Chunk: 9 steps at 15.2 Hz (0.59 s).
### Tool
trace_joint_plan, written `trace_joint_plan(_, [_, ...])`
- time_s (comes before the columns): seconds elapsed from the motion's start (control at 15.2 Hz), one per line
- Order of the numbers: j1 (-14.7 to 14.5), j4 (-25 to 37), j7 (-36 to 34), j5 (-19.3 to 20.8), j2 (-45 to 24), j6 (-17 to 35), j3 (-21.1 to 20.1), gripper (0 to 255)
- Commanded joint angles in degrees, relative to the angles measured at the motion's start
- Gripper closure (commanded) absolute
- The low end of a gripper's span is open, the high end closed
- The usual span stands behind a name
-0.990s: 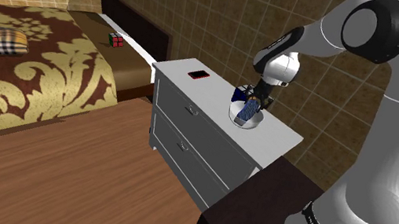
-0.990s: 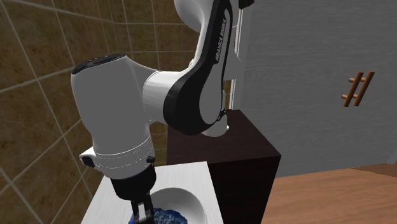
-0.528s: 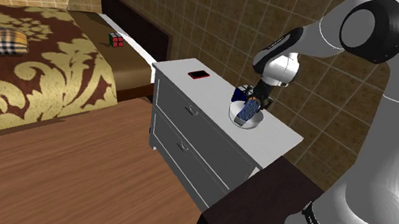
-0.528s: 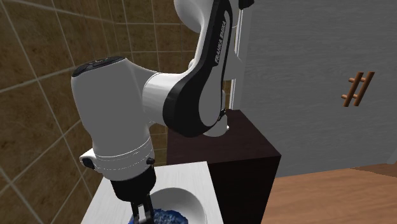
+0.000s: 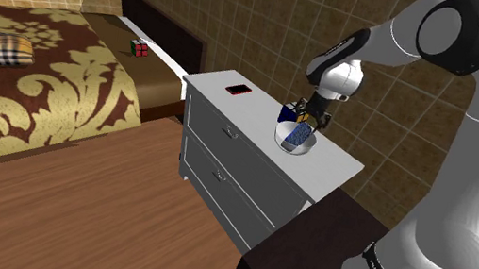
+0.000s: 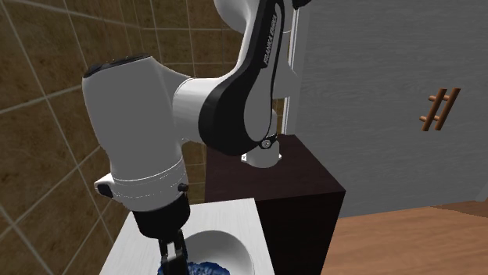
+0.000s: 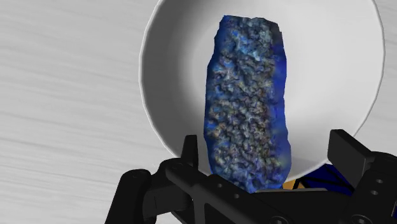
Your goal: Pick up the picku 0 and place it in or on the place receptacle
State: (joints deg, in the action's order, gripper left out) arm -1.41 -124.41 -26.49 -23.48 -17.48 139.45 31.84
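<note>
The thing to be moved is a long, flat, rough slab (image 7: 248, 102), deep blue and mottled with grey-brown specks, its edges ragged. It lies inside a plain white bowl (image 7: 331, 76) and runs lengthwise across the hollow. One end is close to the far rim and the other reaches over the near rim. In the shoulder view it leans at a slant, its upper end above the rim. The bowl stands upright on the white worktop (image 7: 63, 95), towards the shoulder view's right end.

The slab (image 7: 248, 102) lies in the bowl (image 7: 331, 63) on the dresser (image 5: 259, 112), with a phone (image 5: 238, 90) nearer the bed (image 5: 44, 84).
</note>
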Motion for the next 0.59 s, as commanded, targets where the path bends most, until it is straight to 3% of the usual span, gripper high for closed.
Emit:
trace_joint_plan(0.0, [-0.84,0.39,-1.85,2.77,2.64,-2.48,1.41,0])
trace_joint_plan(0.53, [-1.14,0.56,-2.68,4.02,3.88,-3.60,1.92,0])
